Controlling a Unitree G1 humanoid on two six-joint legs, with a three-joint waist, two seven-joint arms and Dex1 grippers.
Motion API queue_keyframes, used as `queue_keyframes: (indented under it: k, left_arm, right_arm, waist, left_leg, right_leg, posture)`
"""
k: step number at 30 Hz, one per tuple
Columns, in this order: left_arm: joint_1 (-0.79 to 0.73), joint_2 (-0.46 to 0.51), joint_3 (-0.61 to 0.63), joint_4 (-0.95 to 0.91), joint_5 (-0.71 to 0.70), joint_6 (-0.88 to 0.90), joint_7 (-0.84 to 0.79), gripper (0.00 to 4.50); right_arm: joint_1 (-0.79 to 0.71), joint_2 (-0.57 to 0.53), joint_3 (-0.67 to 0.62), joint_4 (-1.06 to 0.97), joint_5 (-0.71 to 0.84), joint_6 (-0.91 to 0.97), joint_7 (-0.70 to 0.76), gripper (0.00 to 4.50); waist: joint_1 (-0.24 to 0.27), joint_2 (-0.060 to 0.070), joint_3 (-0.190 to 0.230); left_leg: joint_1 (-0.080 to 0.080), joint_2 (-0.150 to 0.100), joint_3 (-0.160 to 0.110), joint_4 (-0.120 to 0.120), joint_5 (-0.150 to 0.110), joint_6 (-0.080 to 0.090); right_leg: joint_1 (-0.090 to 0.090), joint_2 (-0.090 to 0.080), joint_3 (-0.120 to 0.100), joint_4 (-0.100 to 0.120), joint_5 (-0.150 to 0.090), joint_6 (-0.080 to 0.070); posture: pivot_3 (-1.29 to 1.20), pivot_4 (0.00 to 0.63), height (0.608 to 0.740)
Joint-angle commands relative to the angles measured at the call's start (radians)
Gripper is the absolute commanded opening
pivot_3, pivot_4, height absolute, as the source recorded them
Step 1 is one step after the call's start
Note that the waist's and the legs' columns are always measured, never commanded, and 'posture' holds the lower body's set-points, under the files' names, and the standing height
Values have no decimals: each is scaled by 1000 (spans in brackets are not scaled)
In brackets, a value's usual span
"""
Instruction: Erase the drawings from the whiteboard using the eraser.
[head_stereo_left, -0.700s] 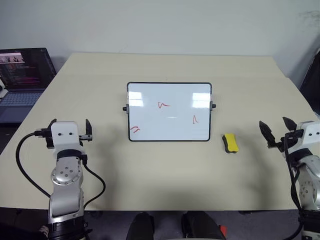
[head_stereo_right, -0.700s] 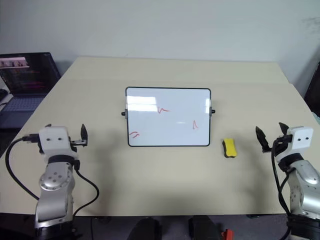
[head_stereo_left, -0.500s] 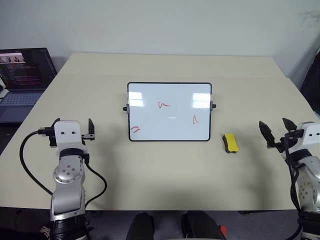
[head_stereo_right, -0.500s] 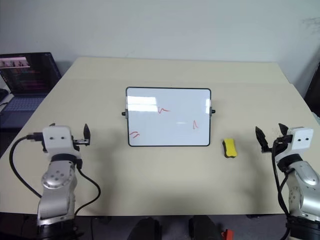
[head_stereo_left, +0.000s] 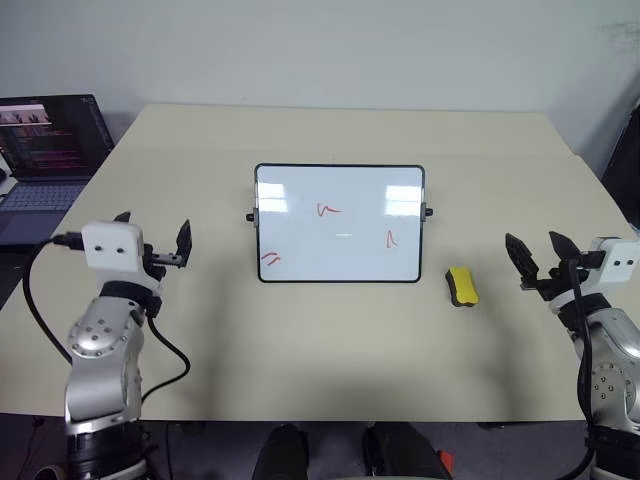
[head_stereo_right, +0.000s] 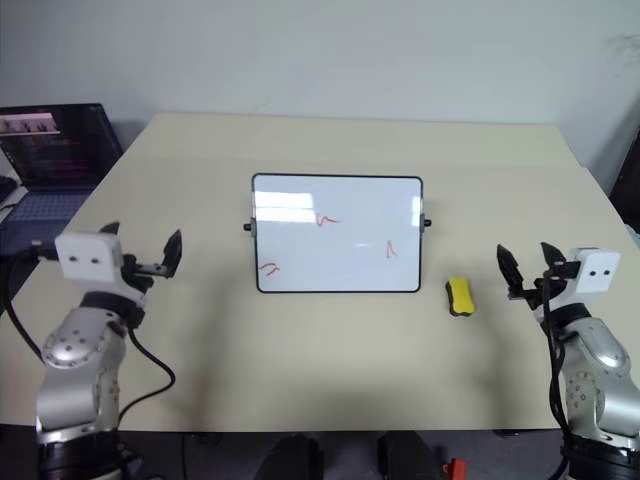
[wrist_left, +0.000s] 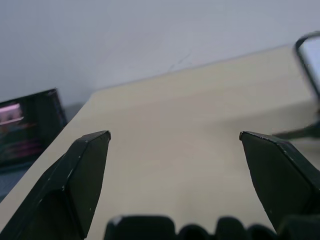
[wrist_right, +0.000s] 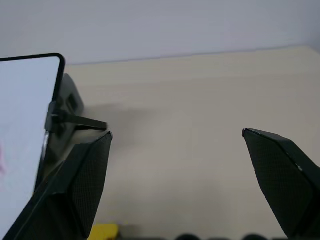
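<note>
From the head views, the whiteboard (head_stereo_left: 339, 223) sits mid-table (head_stereo_left: 330, 350) bearing three red drawings (head_stereo_left: 327, 210); the eraser (head_stereo_left: 460, 285) lies at its 4 o'clock, just beside it. A laptop (head_stereo_left: 48, 150) sits off at 9 o'clock. In the wrist views, left gripper (wrist_left: 175, 137) and right gripper (wrist_right: 177, 135) both gape wide, holding nothing.
</note>
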Motion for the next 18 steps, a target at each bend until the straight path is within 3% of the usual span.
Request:
queue_keyframes:
  k: [1, 7, 11, 18]
  left_arm:
    - [-71, 79, -40, -23, -95, 9, -173, 4500]
    - [-110, 234, -127, -135, -294, 179, -464, 4500]
    - [-133, 297, -235, -145, -318, 204, -625, 4500]
    - [-218, 282, -373, -95, -276, 174, -739, 4500]
  right_arm:
    - [20, -4, 4, -142, 65, 114, -56, 4484]
    - [-8, -37, 116, -235, 79, 392, -186, 4484]
    - [-33, 4, 141, -212, 27, 446, -281, 4484]
    - [-40, 40, 189, -223, -28, 459, -305, 4484]
  waist:
    - [1, 0, 0]
    - [-8, 0, 0]
    - [-6, 0, 0]
    - [-5, 1, 1]
  left_leg:
    - [0, 0, 0, 0, 0, 0]
    - [0, 1, -1, -1, 0, 0]
    - [0, 0, -1, 0, 0, 0]
    - [-1, 0, 0, -1, 0, 0]
  right_leg:
    - [0, 0, 0, 0, 0, 0]
    - [-1, 0, 1, 0, 0, 0]
    - [-1, 1, 1, 0, -2, 3]
    - [-2, 1, 1, -1, -2, 4]
  posture:
    - [0, 150, 740]
    - [0, 150, 740]
    - [0, 150, 740]
    - [0, 150, 740]
